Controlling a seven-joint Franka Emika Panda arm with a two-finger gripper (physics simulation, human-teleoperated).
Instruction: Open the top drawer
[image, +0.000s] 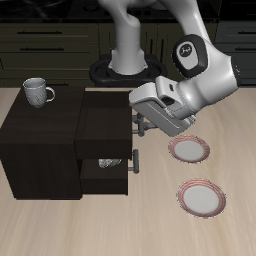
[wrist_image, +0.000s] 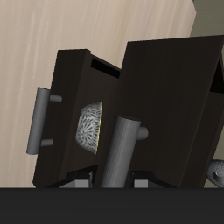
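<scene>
gripper (image: 139, 124) sits at the handle of the top drawer (image: 103, 118), on the dark cabinet (image: 40, 140) that stands toward the table's (image: 235, 150) back half. whether its fingers are clamped on the bar or apart, i cannot tell; the wrist view shows the handle (wrist_image: 120, 153) close up, its end hidden. top drawer stands pulled out. lower drawer (image: 104, 172) is also out, with a patterned bowl (wrist_image: 89, 126) inside. a mug (image: 38, 92) rests on the cabinet top; two plates (image: 189, 150) lie beside the cabinet.
</scene>
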